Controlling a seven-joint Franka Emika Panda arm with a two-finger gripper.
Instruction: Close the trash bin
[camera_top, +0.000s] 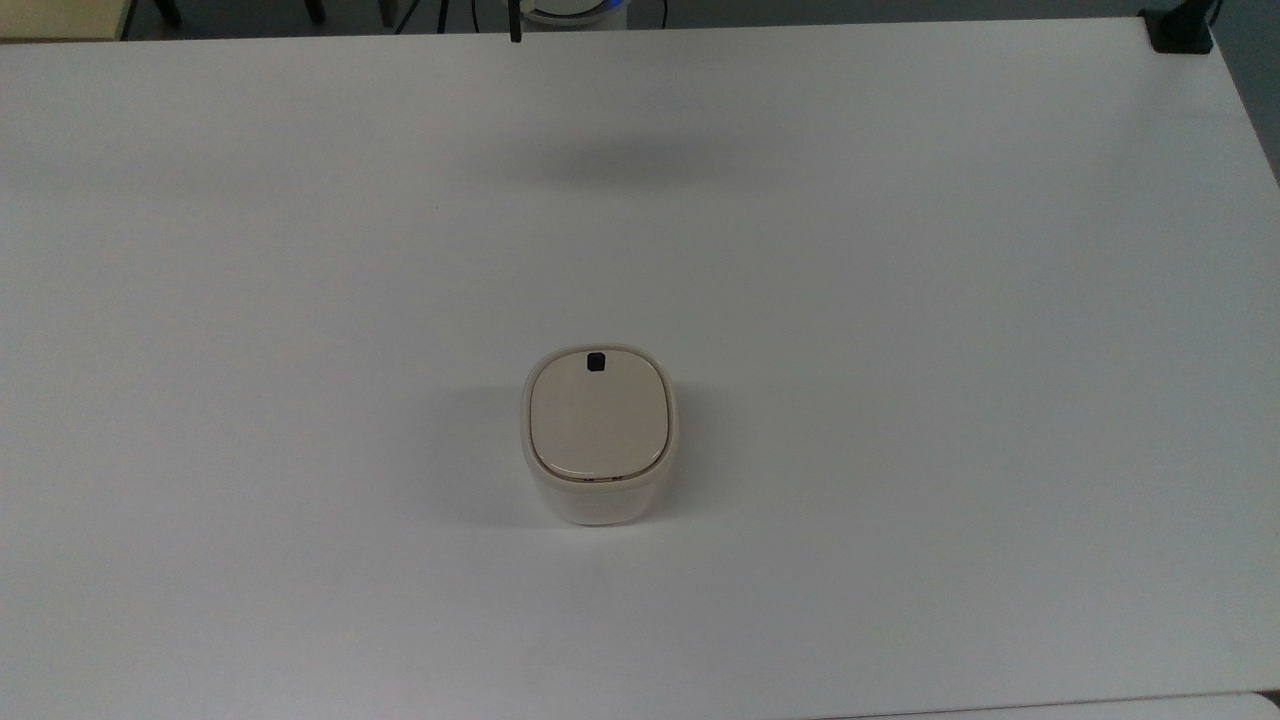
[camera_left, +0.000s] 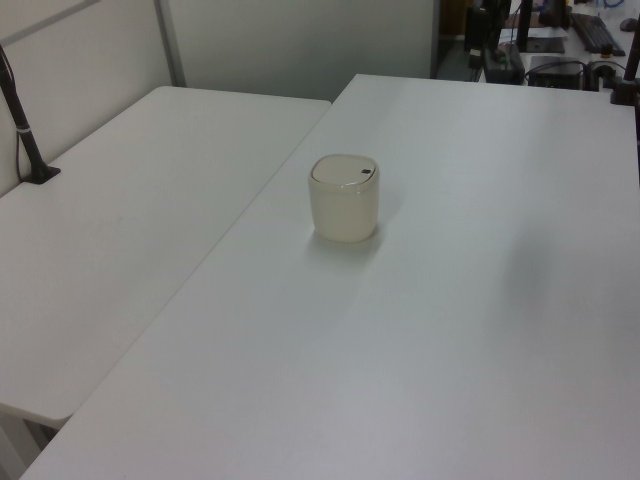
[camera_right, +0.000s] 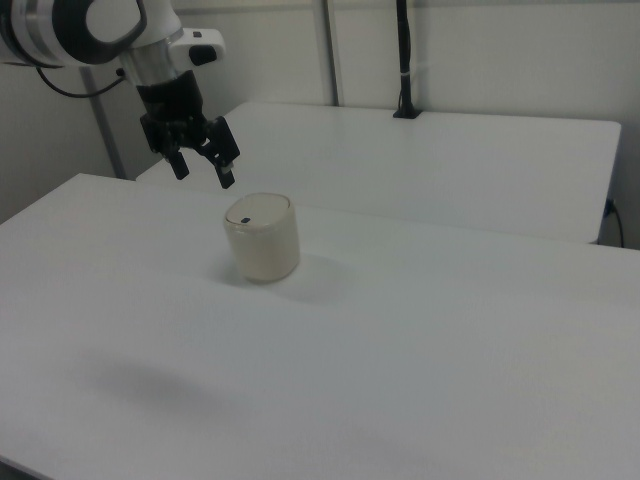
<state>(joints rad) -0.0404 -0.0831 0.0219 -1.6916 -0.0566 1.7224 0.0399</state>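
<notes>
The trash bin (camera_top: 600, 440) stands near the middle of the white table (camera_top: 900, 300), a cream-white rounded-square tub. Its beige lid (camera_top: 598, 418) lies flat on the rim, with the small black button (camera_top: 596, 361) toward the top view's top. The bin also appears in the left view (camera_left: 345, 198) and in the right view (camera_right: 262, 237). In the right view my gripper (camera_right: 203, 172) hangs in the air up and to the left of the bin, apart from it, open and holding nothing. One dark fingertip (camera_top: 515, 30) pokes in at the top view's top edge.
A second white table (camera_left: 120, 210) adjoins this one on the left view's left, with a black post (camera_left: 22, 120) clamped to it. A black clamp (camera_top: 1180, 28) sits on the table corner at the top view's top right. Desk clutter (camera_left: 560, 45) lies beyond the far edge.
</notes>
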